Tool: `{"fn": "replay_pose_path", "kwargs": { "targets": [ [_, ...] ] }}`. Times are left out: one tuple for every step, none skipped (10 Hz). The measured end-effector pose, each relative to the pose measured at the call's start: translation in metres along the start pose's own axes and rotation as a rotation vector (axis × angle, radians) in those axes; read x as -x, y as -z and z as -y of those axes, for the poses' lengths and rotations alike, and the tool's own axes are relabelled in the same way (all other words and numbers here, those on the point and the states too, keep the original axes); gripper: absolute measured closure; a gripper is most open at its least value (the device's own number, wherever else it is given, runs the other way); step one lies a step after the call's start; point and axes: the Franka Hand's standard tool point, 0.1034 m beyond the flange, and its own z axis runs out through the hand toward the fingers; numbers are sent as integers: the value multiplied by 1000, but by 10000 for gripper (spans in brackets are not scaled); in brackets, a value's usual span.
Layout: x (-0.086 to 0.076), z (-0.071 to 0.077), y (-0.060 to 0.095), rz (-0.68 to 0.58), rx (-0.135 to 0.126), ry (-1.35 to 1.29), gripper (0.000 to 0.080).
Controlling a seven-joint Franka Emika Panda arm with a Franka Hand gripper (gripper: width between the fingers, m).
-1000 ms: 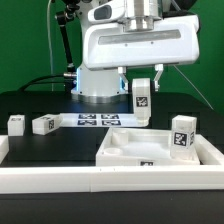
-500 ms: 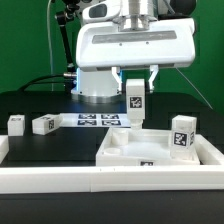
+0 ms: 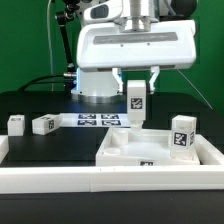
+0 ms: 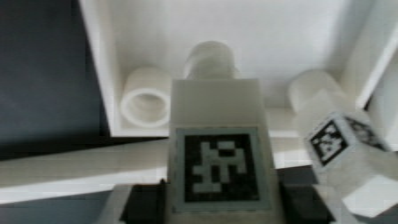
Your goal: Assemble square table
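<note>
We see the gripper (image 3: 136,86) partly closed on a white table leg (image 3: 135,108). Its two fingers press the leg's sides, so the leg hangs upright with its black-and-white tag toward the exterior camera. The leg sits over the far corner, on the exterior view's left, of the square tabletop (image 3: 165,152). That tabletop lies flat on the black table (image 3: 50,152), just behind the long white rail (image 3: 90,182). In the wrist view the table leg (image 4: 221,140) fills the middle. Left of the leg we make out the tabletop's (image 4: 125,45) corner with a round socket (image 4: 150,100) in it. That picture is blurred, so we cannot tell whether the leg's lower end touches the slab. A second leg (image 3: 181,133) stands upright at the tabletop's near side, toward the exterior view's right. Two loose legs, a smaller-looking one (image 3: 16,124) and its neighbour (image 3: 44,124), rest near each other on the black table at the exterior view's left. The marker board (image 3: 98,120) lies flat beyond them.
</note>
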Motion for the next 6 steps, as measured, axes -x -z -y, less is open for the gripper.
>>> {"fn": "replay_pose_path", "kwargs": {
  "targets": [
    [-8,-7,-5,-6,6,6,509],
    [-12,-10,-10,-9,10,18,509],
    [-16,-12,-10,-24,14,17,509],
    [-14,-12,-10,-35,17,20,509],
    [-15,-13,-10,-42,18,20,509],
    [-20,-17,-8,-122,35,25,509]
  ]
}}
